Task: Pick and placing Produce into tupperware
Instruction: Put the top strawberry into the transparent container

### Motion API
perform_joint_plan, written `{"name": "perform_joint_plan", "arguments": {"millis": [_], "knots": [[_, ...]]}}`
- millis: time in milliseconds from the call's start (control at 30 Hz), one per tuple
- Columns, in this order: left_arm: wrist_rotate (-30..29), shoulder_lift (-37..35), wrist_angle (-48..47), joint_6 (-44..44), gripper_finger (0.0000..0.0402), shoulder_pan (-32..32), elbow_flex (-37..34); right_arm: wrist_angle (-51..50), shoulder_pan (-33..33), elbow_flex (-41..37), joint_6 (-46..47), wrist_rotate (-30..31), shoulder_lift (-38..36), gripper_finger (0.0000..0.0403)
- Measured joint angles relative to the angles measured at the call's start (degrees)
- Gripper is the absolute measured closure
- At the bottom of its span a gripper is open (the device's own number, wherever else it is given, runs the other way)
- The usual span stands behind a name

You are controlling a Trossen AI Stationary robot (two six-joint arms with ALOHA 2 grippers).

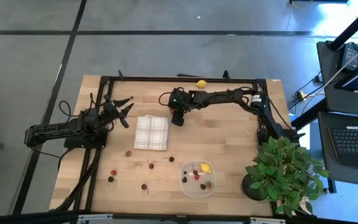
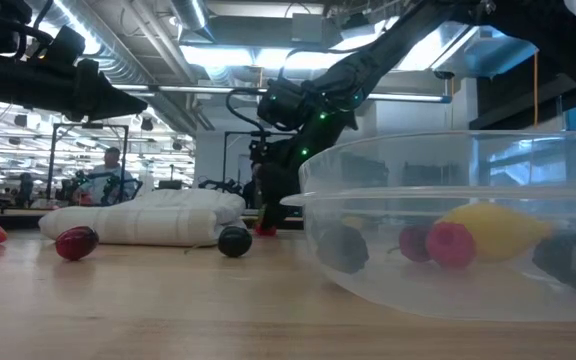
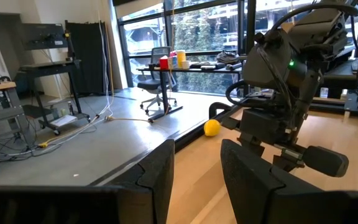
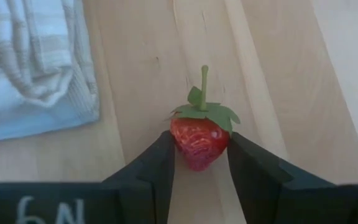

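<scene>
My right gripper stands at the table's middle, just right of the folded checked cloth, shut on a red strawberry with green leaves and a stem. The clear tupperware sits near the front edge with a yellow lemon and a few berries inside. Several small red and dark berries lie loose on the wood left of it. A second lemon rests at the far edge. My left gripper waits open at the table's left, level and above the wood. My right gripper pinches the strawberry's two sides between its fingertips, just below the leaves. The fingers slant down from above and from the table's right. The stem points away from the gripper. The strawberry is low over the wood; I cannot tell whether it is lifted clear.
A leafy potted plant stands at the front right corner, close to the tupperware. The black frame runs along the table's far edge. Bare wood lies between the cloth and the tupperware.
</scene>
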Motion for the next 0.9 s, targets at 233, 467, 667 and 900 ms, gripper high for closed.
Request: {"name": "perform_joint_plan", "arguments": {"millis": [233,467,667,900], "knots": [[0.1,0.0,0.0,0.0,0.0276,0.0,0.0,-6.4,0.2,-0.2,1.6,-0.1,-0.1,0.0263],[0.2,0.0,0.0,0.0,0.0276,0.0,0.0,-15.2,1.9,2.6,1.6,-1.6,0.0,0.0279],[0.2,0.0,0.0,-0.1,0.0276,0.0,0.0,-24.4,3.6,7.2,1.5,-3.5,0.4,0.0304],[0.3,0.0,0.0,-0.1,0.0276,0.0,0.0,-35.3,4.0,12.6,1.2,-2.9,0.4,0.0315]]}}
